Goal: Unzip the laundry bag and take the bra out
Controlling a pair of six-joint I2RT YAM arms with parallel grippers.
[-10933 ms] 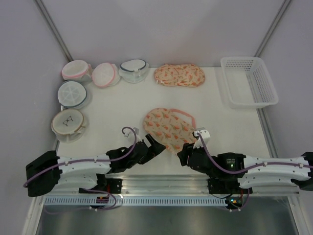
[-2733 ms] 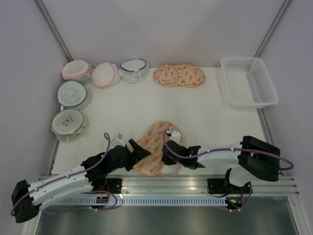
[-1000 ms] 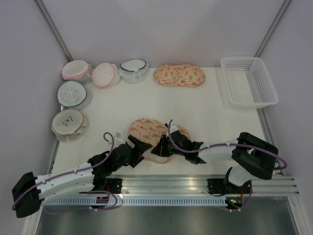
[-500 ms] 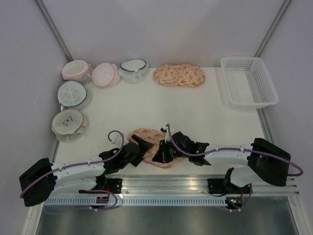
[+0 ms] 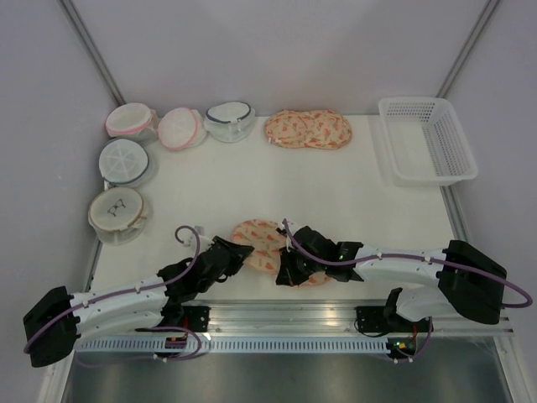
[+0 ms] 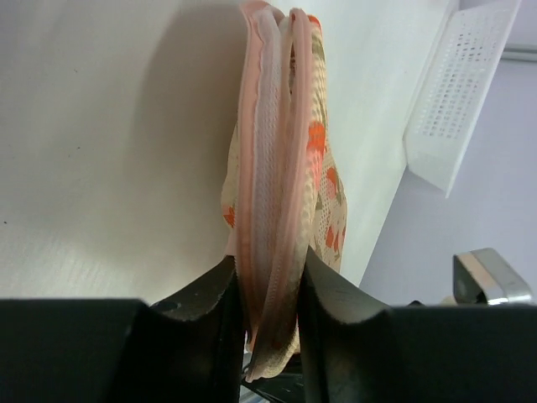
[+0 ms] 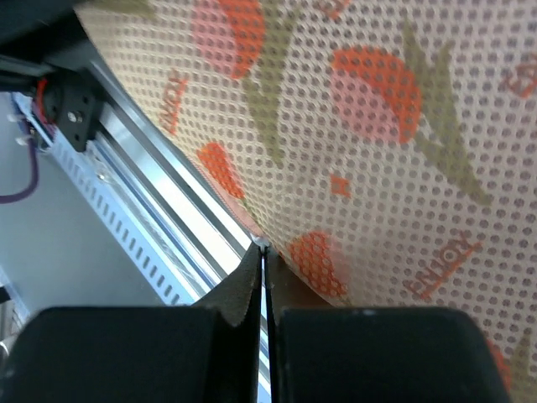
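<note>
The peach, orange-printed laundry bag [image 5: 257, 234] lies crumpled near the table's front edge between my two arms. My left gripper [image 5: 238, 251] is shut on its left end. In the left wrist view the bag [image 6: 281, 159] stands on edge, its pink-trimmed rim pinched between the black fingers [image 6: 205, 294] of that gripper [image 6: 269, 273]. My right gripper [image 5: 285, 274] rests on the bag's right part. In the right wrist view the right gripper [image 7: 263, 252] is shut at the edge of the printed mesh [image 7: 377, 126]. The bra is hidden.
A twin peach bag [image 5: 308, 128] lies at the back. A white basket [image 5: 426, 140] stands at the back right. Round mesh bags [image 5: 180, 128] sit along the back left and left edge [image 5: 117, 214]. The aluminium rail [image 5: 277, 319] runs just in front of the bag.
My left gripper has gone from wide open to shut on the bag's rim. The bag has bunched up and shifted slightly right. The right gripper has shut.
</note>
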